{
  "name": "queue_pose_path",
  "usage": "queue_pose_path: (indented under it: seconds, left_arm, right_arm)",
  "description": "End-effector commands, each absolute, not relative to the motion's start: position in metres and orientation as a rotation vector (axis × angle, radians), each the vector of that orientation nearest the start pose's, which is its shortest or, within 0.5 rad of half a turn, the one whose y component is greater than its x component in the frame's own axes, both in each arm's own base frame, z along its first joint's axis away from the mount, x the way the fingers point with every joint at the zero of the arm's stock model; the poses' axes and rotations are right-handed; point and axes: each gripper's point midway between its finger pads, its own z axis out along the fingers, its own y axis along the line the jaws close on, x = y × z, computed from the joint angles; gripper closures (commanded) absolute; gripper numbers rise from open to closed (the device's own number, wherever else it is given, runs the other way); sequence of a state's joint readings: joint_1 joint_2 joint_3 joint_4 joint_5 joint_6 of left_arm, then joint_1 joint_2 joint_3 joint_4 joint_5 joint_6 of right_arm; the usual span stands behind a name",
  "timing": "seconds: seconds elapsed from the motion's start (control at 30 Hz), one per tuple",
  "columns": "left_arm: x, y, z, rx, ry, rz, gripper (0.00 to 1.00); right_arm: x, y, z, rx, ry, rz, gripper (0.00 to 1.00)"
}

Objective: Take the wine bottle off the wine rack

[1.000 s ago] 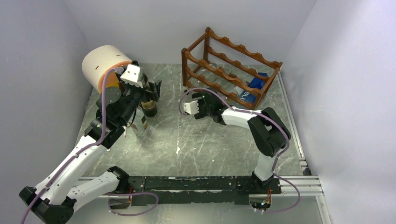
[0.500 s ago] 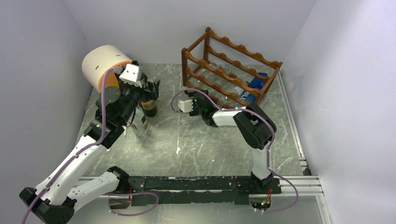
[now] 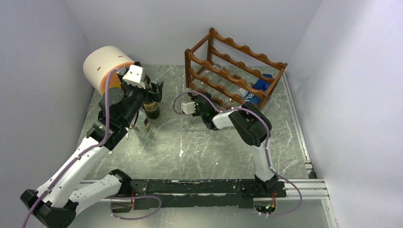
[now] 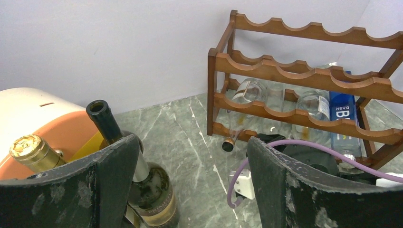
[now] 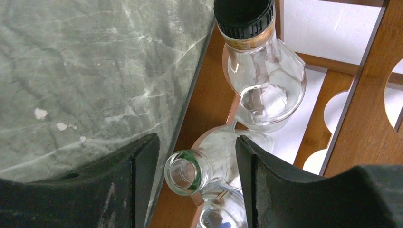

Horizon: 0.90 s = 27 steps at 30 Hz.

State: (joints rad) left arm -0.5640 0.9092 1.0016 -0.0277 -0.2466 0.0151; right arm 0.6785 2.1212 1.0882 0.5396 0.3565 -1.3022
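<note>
Right claw (image 5: 195, 147) has swung in over the last second, its elbow folding. It has come down a little at the near left end of the reddish-brown wooden wine rack with scalloped rails (image 4: 294, 73). Its jaws have drawn in from a wider spread to a half-open one. I take that to mean the approach is done and the closing has begun.

The clear glass wine bottle with the open mouth (image 5: 209, 156) lies on its side in the rack, its neck poking out past the front rail toward me. That neck sits between my two fingers with a gap on either side, so I am around it but not yet pinching it. A second clear bottle with a black screw cap (image 5: 263, 71) lies in the next cradle, outside my jaws.

My left claw (image 4: 192, 145) hangs spread wide, well off the rack's left end, by a dark glass bottle (image 4: 152, 190) standing on the bench. It holds nothing I can see.
</note>
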Motion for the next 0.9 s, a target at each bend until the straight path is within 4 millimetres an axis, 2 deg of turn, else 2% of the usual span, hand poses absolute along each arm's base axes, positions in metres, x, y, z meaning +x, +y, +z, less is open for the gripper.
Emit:
queue_pose_path:
  seconds: [0.0, 0.1, 0.33, 0.5, 0.6, 0.87]
  left_arm:
    - [0.316, -0.144, 0.382, 0.218, 1.480, -0.250, 0.13]
    - [0.316, -0.144, 0.380, 0.220, 1.480, -0.250, 0.13]
    - [0.317, -0.147, 0.378, 0.228, 1.488, -0.258, 0.13]
    - [0.317, -0.146, 0.377, 0.226, 1.487, -0.256, 0.13]
    - [0.317, -0.146, 0.377, 0.224, 1.487, -0.255, 0.13]
    - [0.317, -0.146, 0.376, 0.226, 1.486, -0.255, 0.14]
  right_arm:
    - [0.491, 0.253, 0.054, -1.563, 1.318, -0.809, 0.39]
    - [0.492, 0.249, 0.051, -1.566, 1.296, -0.852, 0.41]
    - [0.492, 0.246, 0.053, -1.559, 1.279, -0.888, 0.53]
    - [0.491, 0.248, 0.053, -1.533, 1.283, -0.885, 0.69]
    - [0.486, 0.251, 0.054, -1.528, 1.271, -0.873, 0.77]
    - [0.469, 0.265, 0.067, -1.470, 1.189, -0.910, 0.91]
